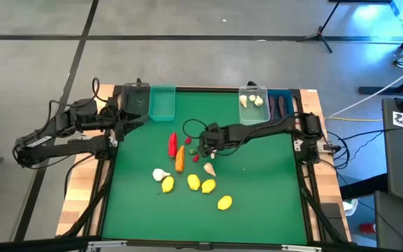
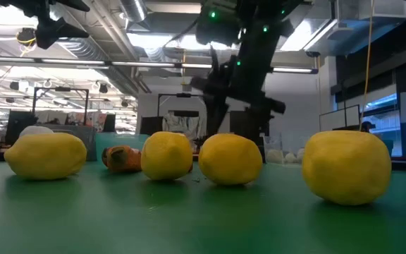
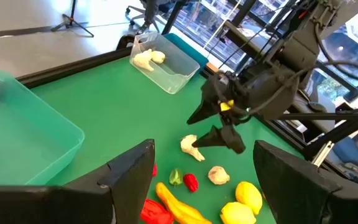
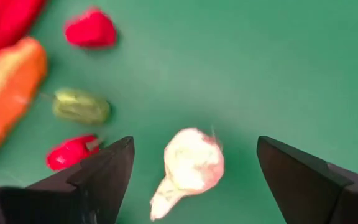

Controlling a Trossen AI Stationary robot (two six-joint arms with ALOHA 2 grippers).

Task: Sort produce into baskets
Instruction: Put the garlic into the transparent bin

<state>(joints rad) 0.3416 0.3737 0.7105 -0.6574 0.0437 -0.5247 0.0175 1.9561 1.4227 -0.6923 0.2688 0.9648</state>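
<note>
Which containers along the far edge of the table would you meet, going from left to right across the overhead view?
dark bin → teal bin → clear bin holding garlic → blue bin holding eggplants

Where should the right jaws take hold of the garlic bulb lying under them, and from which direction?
Grip the garlic bulb across its round body, not the thin tapered stem. It lies on its side on the mat, so come straight down from above. The right gripper is already open around it, one jaw on each side.

Open green mat (image 4: 278, 56) around the garlic bulb (image 4: 191, 165); peppers crowding one side.
</note>
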